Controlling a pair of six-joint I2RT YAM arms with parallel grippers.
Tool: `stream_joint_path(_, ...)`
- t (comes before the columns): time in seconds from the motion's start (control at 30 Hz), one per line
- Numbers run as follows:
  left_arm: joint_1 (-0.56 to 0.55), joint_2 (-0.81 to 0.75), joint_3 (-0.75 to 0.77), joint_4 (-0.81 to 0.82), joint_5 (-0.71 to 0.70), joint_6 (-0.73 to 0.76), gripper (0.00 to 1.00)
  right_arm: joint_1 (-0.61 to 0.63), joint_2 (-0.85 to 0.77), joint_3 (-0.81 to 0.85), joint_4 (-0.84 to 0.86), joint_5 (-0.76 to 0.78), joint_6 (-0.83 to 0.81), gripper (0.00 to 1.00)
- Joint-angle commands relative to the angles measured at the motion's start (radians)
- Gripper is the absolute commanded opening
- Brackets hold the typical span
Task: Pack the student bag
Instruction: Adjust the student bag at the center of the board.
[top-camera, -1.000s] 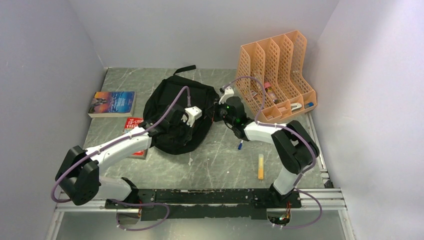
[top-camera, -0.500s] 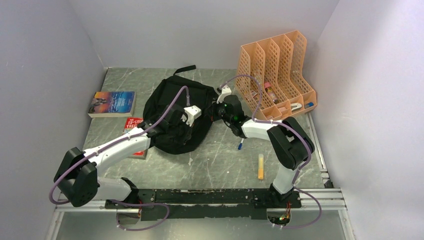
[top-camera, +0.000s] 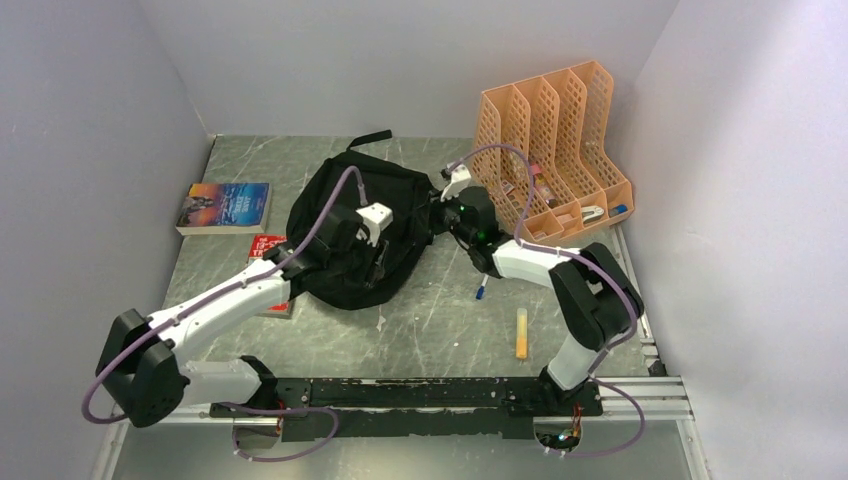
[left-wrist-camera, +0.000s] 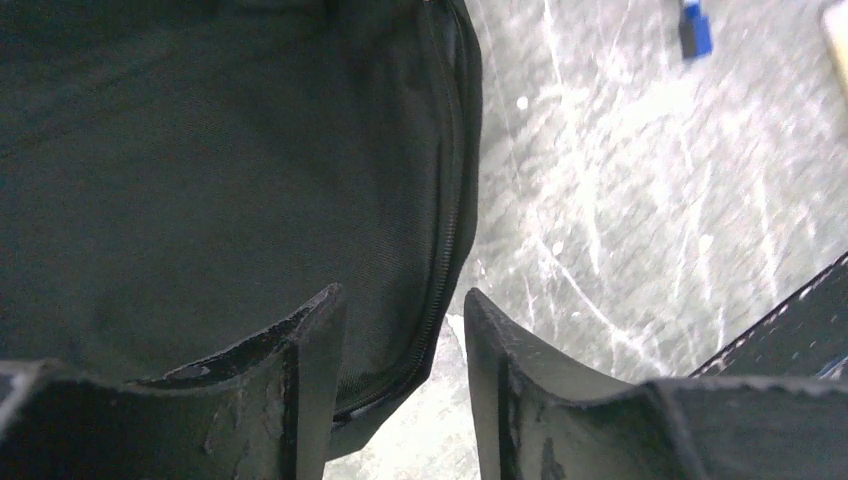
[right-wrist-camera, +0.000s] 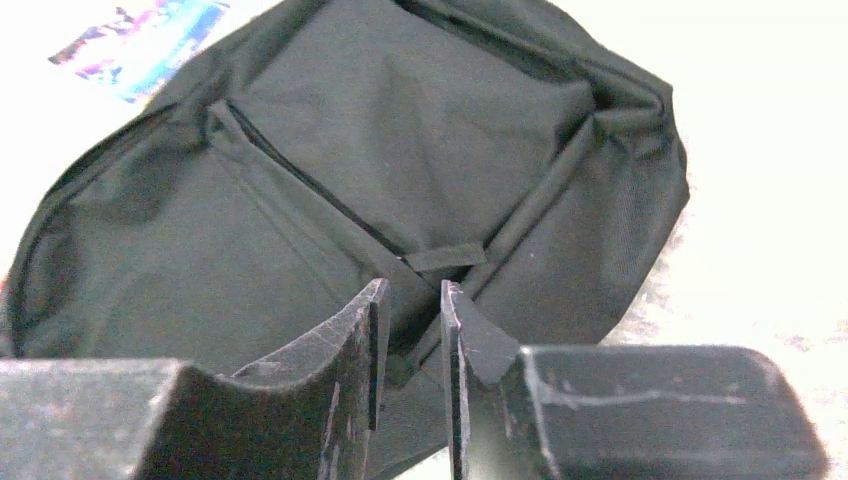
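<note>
The student bag (top-camera: 335, 200) lies mid-table towards the back, long axis near-to-far, carry loop pointing at the back wall; the orange organiser (top-camera: 497, 130) stands near its right, and bare table (top-camera: 430, 320) lies in front. The left gripper (left-wrist-camera: 400, 300) stands half-parted over the bag's zipped edge, the right gripper (right-wrist-camera: 412, 290) narrowly parted at its side, neither clamping anything; one bag, two books (top-camera: 224, 207), one pen (top-camera: 481, 291).

Right claw (right-wrist-camera: 412, 295) ajar — student bag (right-wrist-camera: 400, 170) beyond
</note>
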Motion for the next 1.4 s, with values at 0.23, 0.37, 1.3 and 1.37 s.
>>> stream_joint_path(0.23, 0.054, -0.221, 0.054, -0.111, -0.466, -0.351, 0.64, 0.025, -0.116, -0.035, 0.091, -0.337, -0.253, 0.3)
stream_joint_path(0.37, 0.11, -0.283, 0.034, -0.218, -0.591, -0.48, 0.7, 0.052, -0.114, -0.013, -0.004, -0.517, -0.482, 0.32)
stream_joint_path(1.3, 0.381, -0.302, -0.1, -0.266, -0.432, -0.665, 0.85, 0.137, -0.086, 0.139, -0.721, -0.557, -1.547, 0.4)
stream_joint_path(1.37, 0.386, -0.301, -0.103, -0.257, -0.421, -0.656, 0.85, 0.143, -0.086, 0.129, -0.683, -0.54, -1.537, 0.4)
